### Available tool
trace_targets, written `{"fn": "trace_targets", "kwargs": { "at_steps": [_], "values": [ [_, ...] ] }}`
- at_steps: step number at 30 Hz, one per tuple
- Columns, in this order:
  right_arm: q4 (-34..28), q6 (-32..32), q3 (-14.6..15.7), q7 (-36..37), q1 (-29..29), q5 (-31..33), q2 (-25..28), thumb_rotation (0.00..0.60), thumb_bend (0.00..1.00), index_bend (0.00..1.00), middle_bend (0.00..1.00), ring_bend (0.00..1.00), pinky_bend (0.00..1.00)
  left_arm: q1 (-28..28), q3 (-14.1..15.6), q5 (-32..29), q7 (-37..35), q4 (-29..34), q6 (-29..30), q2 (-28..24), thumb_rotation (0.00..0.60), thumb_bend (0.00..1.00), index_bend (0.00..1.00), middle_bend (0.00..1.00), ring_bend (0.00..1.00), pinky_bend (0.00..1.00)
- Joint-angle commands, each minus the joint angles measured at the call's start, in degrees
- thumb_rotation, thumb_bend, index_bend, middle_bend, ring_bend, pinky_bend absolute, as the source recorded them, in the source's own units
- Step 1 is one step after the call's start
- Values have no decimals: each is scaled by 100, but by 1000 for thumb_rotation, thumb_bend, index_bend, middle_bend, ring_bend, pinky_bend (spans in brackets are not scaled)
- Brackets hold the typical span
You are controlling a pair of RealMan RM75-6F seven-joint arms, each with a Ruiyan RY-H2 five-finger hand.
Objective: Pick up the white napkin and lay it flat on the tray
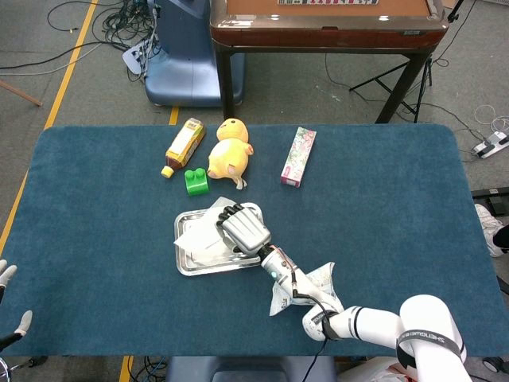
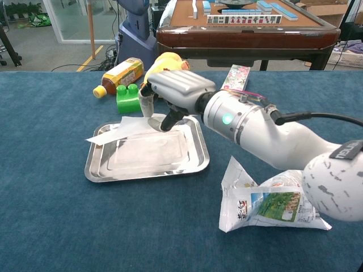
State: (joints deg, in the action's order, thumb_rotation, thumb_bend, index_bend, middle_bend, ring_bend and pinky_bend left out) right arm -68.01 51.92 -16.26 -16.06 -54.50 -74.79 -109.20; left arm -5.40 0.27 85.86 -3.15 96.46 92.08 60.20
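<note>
Chest view: right hand (image 2: 170, 96) pinches the white napkin (image 2: 122, 129) over the tray (image 2: 146, 170), paper draping past the rim at 9 o'clock. Placing step is in hand. Next move, as I judge: lower, release, sheet lying flat inside. Left hand (image 1: 9, 298) idles at tabletop edge, fingers apart, holding nothing.

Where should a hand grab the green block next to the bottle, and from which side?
Take the green block by its flat side walls, coming down from above, probably. It sits upright with studs on top, so the sides offer the flattest faces. The bottle lies close behind and the yellow plush chick sits beside it, so a level approach looks crowded.
</note>
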Motion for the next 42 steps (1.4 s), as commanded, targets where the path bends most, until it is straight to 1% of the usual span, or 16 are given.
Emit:
{"fn": "trace_targets", "kwargs": {
  "at_steps": [1,5,9,14,16,25,39,42],
  "values": [
    [20,-2,-11,-88,-44,96,-137,600,478,636,433,276,324,-13,15,17,-21,-13,6,-3,600,335,66,22,37,14],
    [-14,119,61,-285,0,136,-216,600,477,636,433,276,324,-34,31,37,-70,-47,20,-9,600,335,66,22,37,14],
    [-108,157,93,-458,76,311,-266,600,478,636,433,276,324,-37,46,59,-94,-80,8,-11,600,335,66,22,37,14],
    [-289,321,225,-709,221,379,-266,600,478,636,432,276,324,-49,46,56,-136,-112,13,0,600,335,66,22,37,14],
    [-315,307,228,-733,243,437,-269,600,478,636,430,277,324,-40,50,66,-135,-120,-5,-3,600,335,66,22,37,14],
    [-197,290,215,-833,216,511,-410,600,477,636,412,283,324,-33,50,77,-150,-148,-28,12,600,335,66,22,37,14],
    [136,614,228,-1409,342,721,-772,600,477,636,409,282,324,32,32,73,-190,-215,-128,44,600,335,66,22,37,14],
    [118,646,218,-1442,376,766,-847,600,477,636,409,282,324,34,31,64,-194,-223,-136,44,600,335,66,22,37,14]
  ]
}}
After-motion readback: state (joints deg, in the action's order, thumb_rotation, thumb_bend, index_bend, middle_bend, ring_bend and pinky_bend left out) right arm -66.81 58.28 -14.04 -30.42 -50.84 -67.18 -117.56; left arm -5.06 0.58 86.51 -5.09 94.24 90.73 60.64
